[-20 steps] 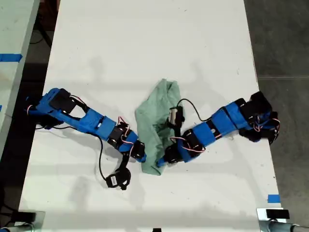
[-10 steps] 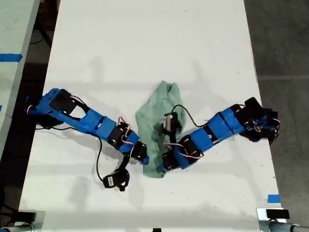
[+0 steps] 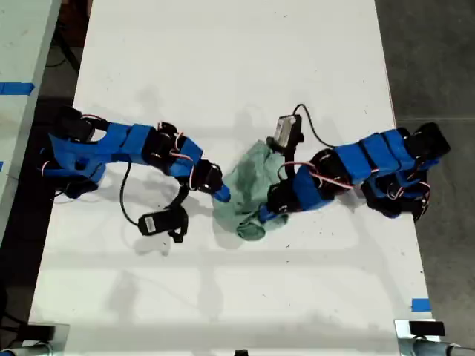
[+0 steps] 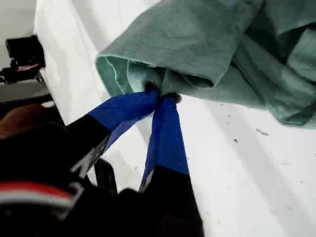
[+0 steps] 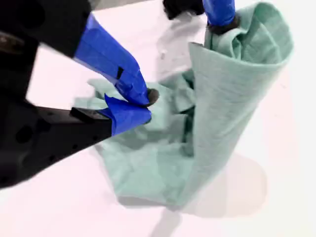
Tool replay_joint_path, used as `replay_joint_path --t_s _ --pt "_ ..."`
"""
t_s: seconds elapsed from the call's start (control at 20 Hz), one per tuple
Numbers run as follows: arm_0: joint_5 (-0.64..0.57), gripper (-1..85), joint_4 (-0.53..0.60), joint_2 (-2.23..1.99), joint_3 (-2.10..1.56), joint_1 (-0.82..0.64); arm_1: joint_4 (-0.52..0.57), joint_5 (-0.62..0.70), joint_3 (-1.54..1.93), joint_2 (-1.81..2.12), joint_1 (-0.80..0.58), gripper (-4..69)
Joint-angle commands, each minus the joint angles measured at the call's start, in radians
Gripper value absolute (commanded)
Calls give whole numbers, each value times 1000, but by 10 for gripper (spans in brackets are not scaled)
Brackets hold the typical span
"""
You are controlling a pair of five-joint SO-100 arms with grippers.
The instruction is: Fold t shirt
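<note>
T shirt (image 3: 252, 191) sits mid-bench (image 3: 223, 74), bunched between both arms. My first end effector (image 4: 160, 96) is clamped on a shirt edge; my second end effector (image 5: 145, 106) is shut and empty above the shirt. The first has dragged the lower hem up over the body since a second ago, so the fold is half made but messy.

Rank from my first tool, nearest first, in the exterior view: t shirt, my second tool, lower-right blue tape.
1. t shirt: pinched in my first tool.
2. my second tool: at the shirt's exterior-view right.
3. blue tape: exterior view's lower right.
</note>
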State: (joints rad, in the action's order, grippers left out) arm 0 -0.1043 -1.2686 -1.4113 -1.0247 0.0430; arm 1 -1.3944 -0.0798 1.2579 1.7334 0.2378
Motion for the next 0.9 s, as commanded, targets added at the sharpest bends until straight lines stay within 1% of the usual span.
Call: replay_joint_path --t_s 0.0,0.05,0.15,0.2,0.25,0.3,0.35,0.4,0.5,0.55,0.6,0.65,0.7,0.85 --pt "-130 -2 -15 -97 18 -163 -40 87 140 279 -175 33" --pt "-164 -2 -35 -86 14 -230 -37 133 218 371 -252 96" --pt "-218 -2 -52 -54 9 -356 -40 219 348 546 -411 121" --pt "-235 13 -54 -43 12 -407 -61 261 403 626 -500 209" --pt "-245 115 -54 -41 12 -442 -103 293 449 681 -583 290" --pt "-258 164 -55 -48 12 -465 -150 310 482 727 -650 291" --pt "-264 176 -64 -64 12 -480 -163 337 511 770 -687 292" --pt "-265 178 -80 -89 6 -491 -175 341 523 802 -693 292" --pt "-265 147 -97 -160 -29 -497 -179 302 528 854 -630 289" --pt "-264 95 -115 -202 -48 -499 -172 267 541 885 -586 184" --pt "-259 10 -120 -264 -92 -505 -158 235 575 930 -548 69" --pt "-241 -2 -107 -353 -170 -522 -140 212 637 986 -514 12" --pt "-236 -2 -46 -483 -304 -541 -110 219 724 1063 -508 12" --pt "-241 -2 305 -1028 -963 -617 -5 296 1049 1338 -522 16"
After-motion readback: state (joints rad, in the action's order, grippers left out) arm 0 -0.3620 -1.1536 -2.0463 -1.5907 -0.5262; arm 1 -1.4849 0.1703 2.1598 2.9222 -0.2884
